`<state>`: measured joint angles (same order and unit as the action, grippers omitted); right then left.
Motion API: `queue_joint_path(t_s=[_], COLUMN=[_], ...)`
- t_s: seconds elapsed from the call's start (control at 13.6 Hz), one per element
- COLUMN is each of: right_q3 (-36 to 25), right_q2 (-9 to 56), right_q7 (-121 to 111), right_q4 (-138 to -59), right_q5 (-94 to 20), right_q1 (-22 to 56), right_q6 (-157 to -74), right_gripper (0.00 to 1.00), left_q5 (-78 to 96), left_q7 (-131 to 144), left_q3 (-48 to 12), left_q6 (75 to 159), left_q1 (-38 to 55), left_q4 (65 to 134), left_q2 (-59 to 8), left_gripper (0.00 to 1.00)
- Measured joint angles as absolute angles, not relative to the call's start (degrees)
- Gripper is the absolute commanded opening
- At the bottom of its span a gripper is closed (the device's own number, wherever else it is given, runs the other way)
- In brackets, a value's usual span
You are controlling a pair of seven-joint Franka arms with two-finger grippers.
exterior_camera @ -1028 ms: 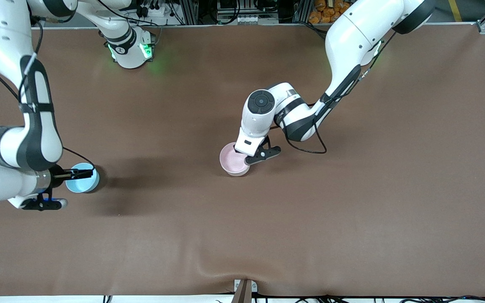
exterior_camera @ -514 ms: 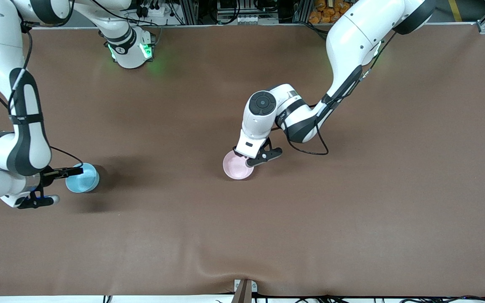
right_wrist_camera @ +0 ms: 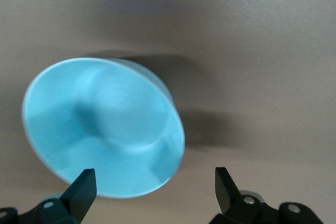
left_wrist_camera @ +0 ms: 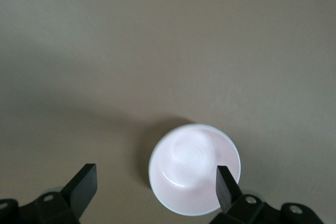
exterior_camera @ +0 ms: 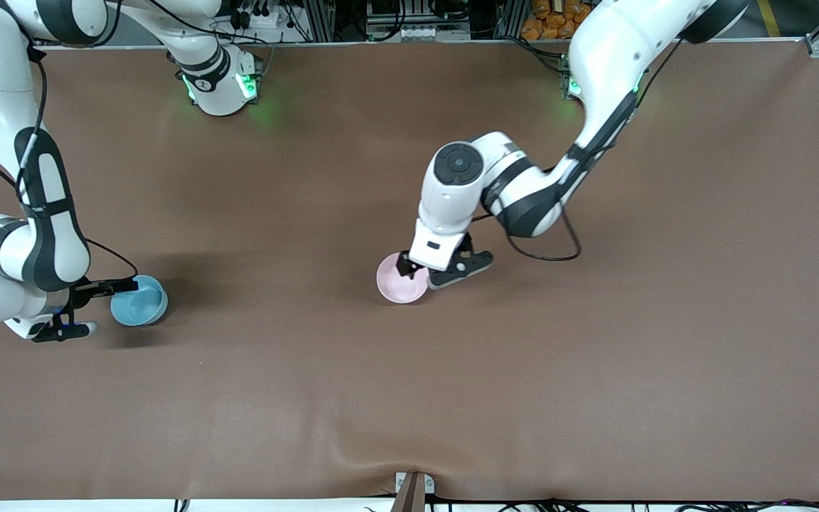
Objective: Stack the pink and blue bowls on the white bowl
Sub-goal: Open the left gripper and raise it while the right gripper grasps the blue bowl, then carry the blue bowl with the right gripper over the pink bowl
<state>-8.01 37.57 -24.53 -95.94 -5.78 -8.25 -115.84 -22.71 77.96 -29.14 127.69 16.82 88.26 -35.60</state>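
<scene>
Left fingers (left_wrist_camera: 229,183) spread over pink bowl (left_wrist_camera: 195,168), right fingers (right_wrist_camera: 84,188) spread beside blue bowl (right_wrist_camera: 102,127)

Left gripper (exterior_camera: 416,274) is letting go of the pink bowl (exterior_camera: 401,280), fingers now spread wide, and is lifting and shifting toward 3 o'clock; bowl is now sitting lower, nested down. Right gripper (exterior_camera: 107,288) is lowering toward the blue bowl (exterior_camera: 138,301), which is staying still.
</scene>
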Motion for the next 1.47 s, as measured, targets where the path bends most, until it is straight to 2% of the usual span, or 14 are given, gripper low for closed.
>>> queue_joint_path(t_s=[0.07, 0.15, 0.22, 0.29, 0.44, 0.51, 1.1, 1.47], right_q3=[-8.01, -8.01, -8.01, -8.01, -8.0, -7.95, -7.22, -1.61], right_q2=[37.61, 37.62, 37.62, 37.61, 37.62, 37.62, 37.71, 37.63], right_q7=[-24.6, -24.62, -24.62, -24.63, -24.63, -24.62, -24.69, -24.7], right_q4=[-96.74, -97.15, -97.21, -97.2, -97.2, -97.22, -95.23, -89.81], right_q5=[-5.78, -5.78, -5.79, -5.82, -5.83, -5.91, -7.28, -7.59], right_q1=[-8.44, -8.51, -8.52, -8.53, -8.53, -8.53, -8.5, -8.12], right_q6=[-116.94, -117.45, -117.6, -117.74, -117.88, -117.94, -118.72, -118.67], right_gripper=[1.0, 0.94, 0.81, 0.64, 0.08, 0.0, 0.0, 0.0], left_q5=[-22.61, -22.09, -21.09, -19.94, -17.65, -16.39, -8.4, -4.98], left_q7=[76.21, 73.81, 71.06, 68.58, 64.72, 61.53, 39.57, 27.89], left_q3=[-29.24, -29.38, -29.45, -29.49, -29.53, -29.53, -29.45, -29.25], left_q6=[125.53, 123.16, 120.93, 118.97, 116.01, 114.34, 98.35, 91.67], left_q1=[15.68, 14.57, 13.63, 12.87, 11.16, 9.92, -4.37, -12.78], left_q4=[88.21, 88.2, 88.2, 88.21, 88.21, 88.2, 88.12, 88.15], left_q2=[-33.6, -31.61, -29.81, -28.15, -25.24, -23.68, -10.26, -3.61], left_gripper=[1.0, 1.0, 1.0, 1.0, 1.0, 1.0, 1.0, 1.0])
